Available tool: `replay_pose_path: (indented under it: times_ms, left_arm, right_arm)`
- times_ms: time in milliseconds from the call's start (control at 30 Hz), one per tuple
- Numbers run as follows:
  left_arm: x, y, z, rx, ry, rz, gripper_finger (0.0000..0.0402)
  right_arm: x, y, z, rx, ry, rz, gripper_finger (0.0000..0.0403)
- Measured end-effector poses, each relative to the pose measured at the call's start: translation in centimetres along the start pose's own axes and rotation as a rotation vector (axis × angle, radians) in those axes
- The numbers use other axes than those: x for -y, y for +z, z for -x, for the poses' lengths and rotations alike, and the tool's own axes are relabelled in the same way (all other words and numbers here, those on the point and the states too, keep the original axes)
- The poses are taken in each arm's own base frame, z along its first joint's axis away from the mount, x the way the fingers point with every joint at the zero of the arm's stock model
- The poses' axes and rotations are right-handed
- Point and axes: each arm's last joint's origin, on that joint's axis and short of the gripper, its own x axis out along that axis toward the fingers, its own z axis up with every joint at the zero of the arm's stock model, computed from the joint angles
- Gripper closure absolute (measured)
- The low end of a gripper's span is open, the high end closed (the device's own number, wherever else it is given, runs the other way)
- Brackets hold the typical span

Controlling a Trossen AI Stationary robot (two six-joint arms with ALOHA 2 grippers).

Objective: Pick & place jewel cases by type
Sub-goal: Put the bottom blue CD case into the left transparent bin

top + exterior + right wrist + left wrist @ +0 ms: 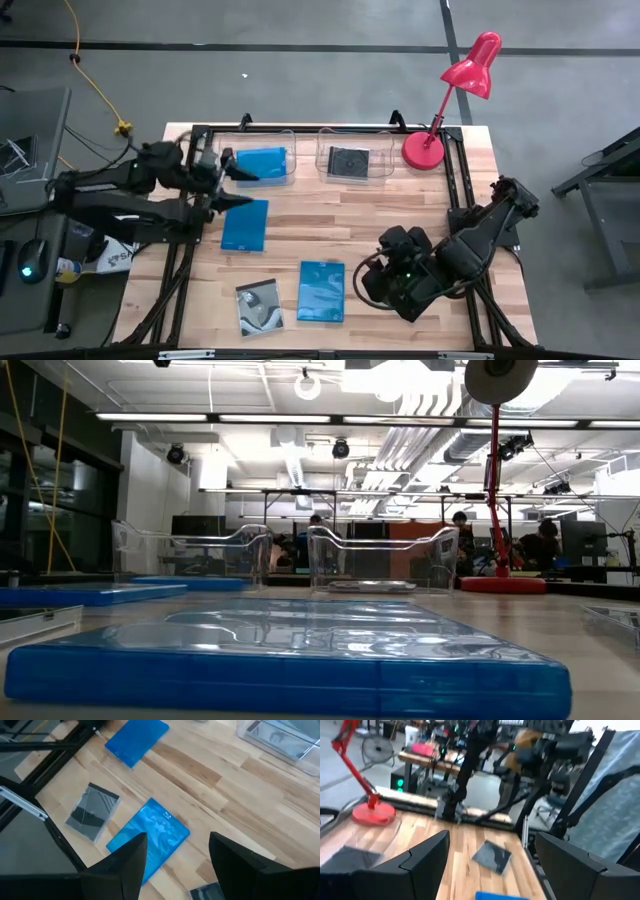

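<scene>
Left pincer (228, 178) – spread, empty – is shown beside the far-left tub (262, 162); right pincer (368, 278), spread; a case (209, 891) is cut off beneath it.

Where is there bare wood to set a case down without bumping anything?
Free: the middle strip between the two clear tubs and the blue case at the front edge, and the corner in front of the red lamp. Crowded: the left side, where the open left gripper hangs over another blue case.
</scene>
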Motion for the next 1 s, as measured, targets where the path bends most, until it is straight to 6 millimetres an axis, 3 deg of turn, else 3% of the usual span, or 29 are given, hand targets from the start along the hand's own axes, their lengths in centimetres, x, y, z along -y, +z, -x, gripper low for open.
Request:
replay_pose_path:
  times_ms: [233, 467, 700, 1000]
  left_arm:
    - [2.6, -1.7, -2.1, -0.082, 0.043, 0.066, 0.0110]
    - [4.2, -4.6, -2.5, -0.217, 0.243, 0.176, 0.0110]
    - [6.8, -6.7, -3.9, -0.318, 0.171, 0.215, 0.0110]
    - [10.4, -11.2, -9.0, -0.383, 0.153, 0.316, 0.0110]
  right_arm:
    - [-1.1, -0.5, -1.9, 0.016, -0.016, -0.019, 0.0206]
    - [-2.6, -0.7, -4.8, 0.014, -0.016, -0.036, 0.0206]
    - [-2.9, -1.1, -4.6, -0.005, 0.014, -0.039, 0.0206]
    - [-3.4, -2.9, -4.2, -0.051, 0.039, -0.089, 0.0206]
